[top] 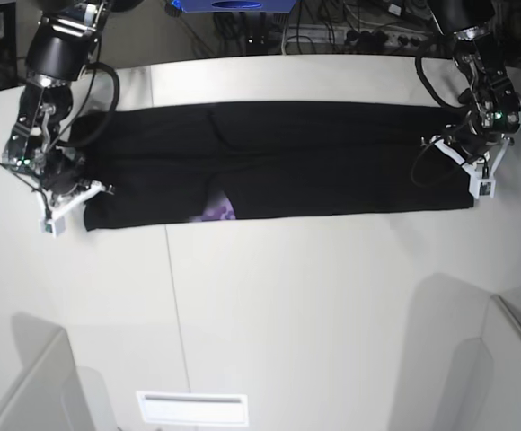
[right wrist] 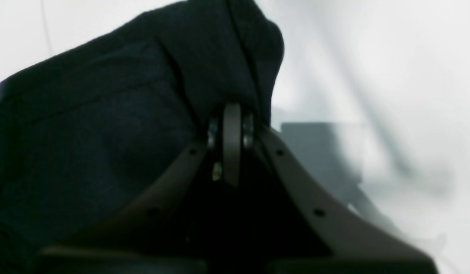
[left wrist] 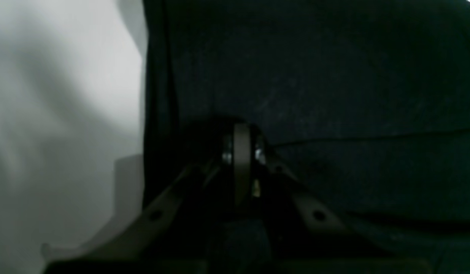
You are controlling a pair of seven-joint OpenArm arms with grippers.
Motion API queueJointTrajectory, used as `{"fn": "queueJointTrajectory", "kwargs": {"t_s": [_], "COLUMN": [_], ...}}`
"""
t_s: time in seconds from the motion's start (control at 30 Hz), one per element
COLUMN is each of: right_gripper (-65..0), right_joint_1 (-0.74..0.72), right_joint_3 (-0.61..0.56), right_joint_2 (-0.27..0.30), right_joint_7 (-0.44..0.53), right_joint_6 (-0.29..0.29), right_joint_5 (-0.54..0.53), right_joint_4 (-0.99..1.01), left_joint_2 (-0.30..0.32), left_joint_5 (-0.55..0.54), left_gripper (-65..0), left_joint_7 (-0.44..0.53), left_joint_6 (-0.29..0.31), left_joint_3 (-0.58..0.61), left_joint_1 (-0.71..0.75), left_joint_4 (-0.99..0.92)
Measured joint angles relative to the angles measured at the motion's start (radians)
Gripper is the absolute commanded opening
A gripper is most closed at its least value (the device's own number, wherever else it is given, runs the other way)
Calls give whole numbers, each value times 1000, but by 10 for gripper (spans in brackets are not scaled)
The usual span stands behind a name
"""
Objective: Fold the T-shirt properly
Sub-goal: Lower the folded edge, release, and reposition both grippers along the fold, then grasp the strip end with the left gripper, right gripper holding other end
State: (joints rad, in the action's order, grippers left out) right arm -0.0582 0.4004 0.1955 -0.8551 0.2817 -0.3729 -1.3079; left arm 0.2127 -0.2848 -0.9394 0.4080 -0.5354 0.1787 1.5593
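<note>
In the left wrist view, dim and blurred, we found the left gripper (left wrist: 240, 133) with its jaws drawn together on a fold of the T-shirt (left wrist: 334, 95), black cloth filling most of the frame; the pale table (left wrist: 60, 95) beside it was a smear. In the right wrist view, the right gripper (right wrist: 232, 114) was likewise pinched on a bunched edge of the T-shirt (right wrist: 105, 114), the fingertips themselves buried in cloth and hard to make out, with the white table (right wrist: 372, 76) out of focus behind. In the base view, we noted the T-shirt (top: 314, 162) lying as a long black band across the white table (top: 287, 305), a small patch of purple print (top: 216, 212) showing at its near edge. The left gripper (top: 478, 178) held its right-hand end, the right gripper (top: 63, 208) its left-hand end. Cables (top: 350, 27) lay beyond the table's far edge.
</note>
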Motion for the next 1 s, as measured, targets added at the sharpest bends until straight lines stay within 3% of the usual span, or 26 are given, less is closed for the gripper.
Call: {"fn": "queueJointTrajectory", "kwargs": {"t_s": [0.17,0.33,0.43,0.63,0.73,0.77,0.83,0.9,0.97,1.0], "right_gripper": [-650,-650,-650,-650,-650,-650,-650,-650,-650,-650], "right_joint_1": [-30,-7,-8,9,15,16,14,21,32,37], "right_joint_3": [1,-2,-3,-5,-5,-5,-5,-5,-5,-5], "right_joint_2": [5,-15,-47,-101,-120,-119,-119,-120,-122,-122], "right_joint_7": [-5,-108,-154,-262,-293,-298,-309,-317,-314,-315], "right_joint_6": [0,-13,-9,-5,-5,-4,-5,-4,-4,-4], "right_joint_5": [38,80,72,71,71,61,61,12,-18,-28], "right_joint_4": [16,-140,-266,-543,-612,-623,-624,-622,-622,-622], "left_joint_2": [-16,-21,-31,-31,-16,-5,0,-6,-11,-11], "left_joint_5": [8,5,-29,-341,-412,-421,-424,-422,-426,-432], "left_gripper": [-650,-650,-650,-650,-650,-583,-331,-120,-10,0], "left_joint_7": [-42,-58,-160,-291,-316,-304,-303,-307,-301,-284], "left_joint_6": [0,1,8,4,4,4,2,3,4,4], "left_joint_3": [0,-7,-63,-286,-363,-382,-405,-410,-403,-401], "left_joint_1": [-38,-33,-47,-64,-51,-39,-23,-9,-10,-13], "left_joint_4": [16,134,211,347,337,339,340,337,329,311]}}
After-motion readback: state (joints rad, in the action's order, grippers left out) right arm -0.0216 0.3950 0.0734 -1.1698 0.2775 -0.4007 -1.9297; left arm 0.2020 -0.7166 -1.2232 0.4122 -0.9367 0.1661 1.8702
